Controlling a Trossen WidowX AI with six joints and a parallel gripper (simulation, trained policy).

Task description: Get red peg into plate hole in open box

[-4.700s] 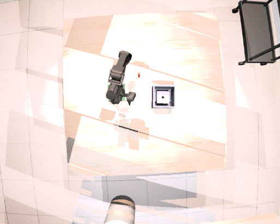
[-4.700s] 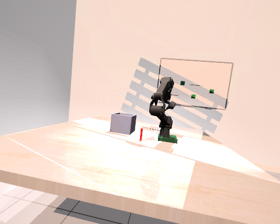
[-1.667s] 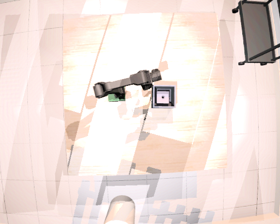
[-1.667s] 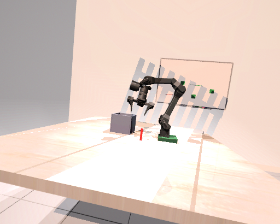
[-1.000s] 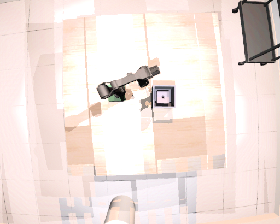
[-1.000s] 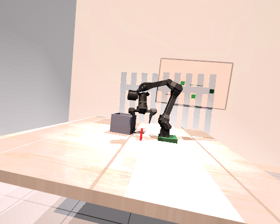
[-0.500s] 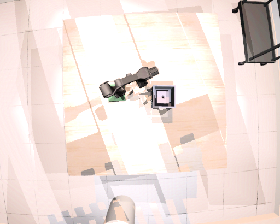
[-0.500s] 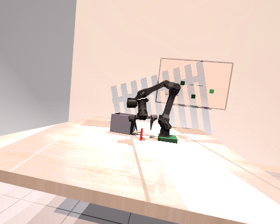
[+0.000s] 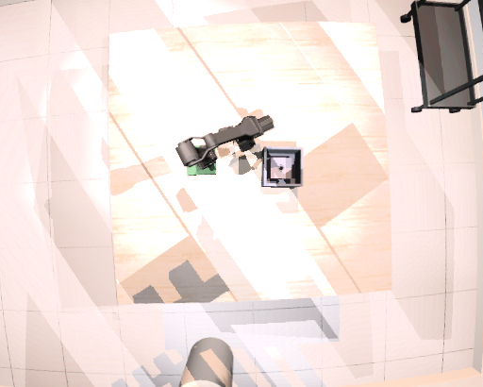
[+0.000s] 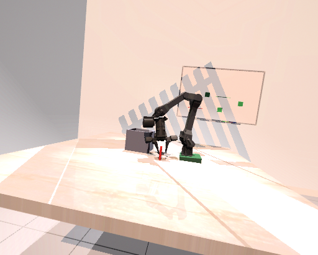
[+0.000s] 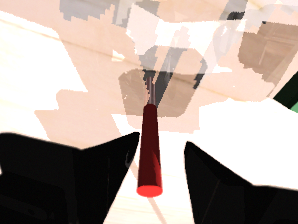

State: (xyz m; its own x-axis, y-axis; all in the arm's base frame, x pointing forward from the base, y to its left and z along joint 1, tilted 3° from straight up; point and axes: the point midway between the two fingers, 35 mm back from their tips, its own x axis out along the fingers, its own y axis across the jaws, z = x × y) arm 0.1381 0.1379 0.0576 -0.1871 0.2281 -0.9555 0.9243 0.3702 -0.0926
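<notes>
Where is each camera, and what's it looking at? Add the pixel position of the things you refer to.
Top: high above, facing down at the table [image 9: 342, 264], box [image 9: 302, 167] [image 10: 136, 141] and dark arm [image 9: 229, 135] [image 10: 191, 118].

Exterior: beyond the table's edge, looking across it at the arm, box and red peg [image 10: 160, 153] [image 11: 150, 150].

Wrist: on the arm, looking past both fingers at the peg.

Top and exterior share the box; exterior and wrist share the peg.

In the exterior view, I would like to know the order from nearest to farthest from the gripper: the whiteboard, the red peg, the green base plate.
1. Red peg: between the gripper's open fingers.
2. Green base plate: right of the gripper, under the arm.
3. Whiteboard: on the wall behind.
</notes>
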